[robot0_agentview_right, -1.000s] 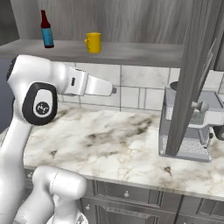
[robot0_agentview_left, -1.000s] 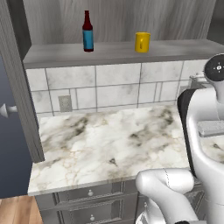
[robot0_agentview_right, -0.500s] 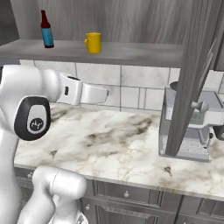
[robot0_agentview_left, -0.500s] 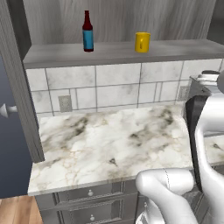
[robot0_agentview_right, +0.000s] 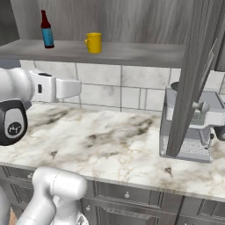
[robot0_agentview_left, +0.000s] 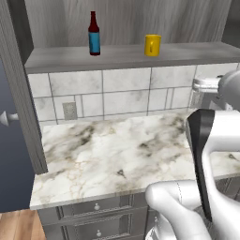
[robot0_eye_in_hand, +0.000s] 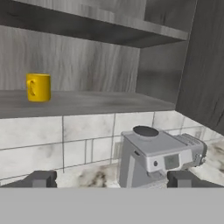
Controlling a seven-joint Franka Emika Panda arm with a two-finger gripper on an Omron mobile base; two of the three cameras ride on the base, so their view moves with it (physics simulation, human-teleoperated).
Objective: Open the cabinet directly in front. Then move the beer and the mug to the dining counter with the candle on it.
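The cabinet (robot0_agentview_left: pixel 131 18) stands open, its doors (robot0_agentview_right: pixel 195 74) swung out to the sides. On its lower shelf (robot0_agentview_left: pixel 187 52) the dark beer bottle (robot0_agentview_left: pixel 94 33) with a blue label stands left of the yellow mug (robot0_agentview_left: pixel 152 45). Both stand upright and apart, and the right base view shows the beer (robot0_agentview_right: pixel 46 30) and the mug (robot0_agentview_right: pixel 93 42) too. In the hand view my gripper (robot0_eye_in_hand: pixel 111 180) is open with nothing between its fingertips (robot0_eye_in_hand: pixel 41 179). It sits below shelf height, with the mug (robot0_eye_in_hand: pixel 38 87) up and to the left. The dining counter and the candle are out of view.
A silver coffee machine (robot0_agentview_right: pixel 193 127) stands on the marble worktop (robot0_agentview_left: pixel 117 154) at the right, under the open right door. Grey drawers (robot0_agentview_left: pixel 93 206) run below the worktop. A tiled wall (robot0_agentview_left: pixel 117 93) backs it.
My arm has swung, its elbow sinking lower and leftward in the right base view. The beer and the mug have not moved. The gripper has stayed open.
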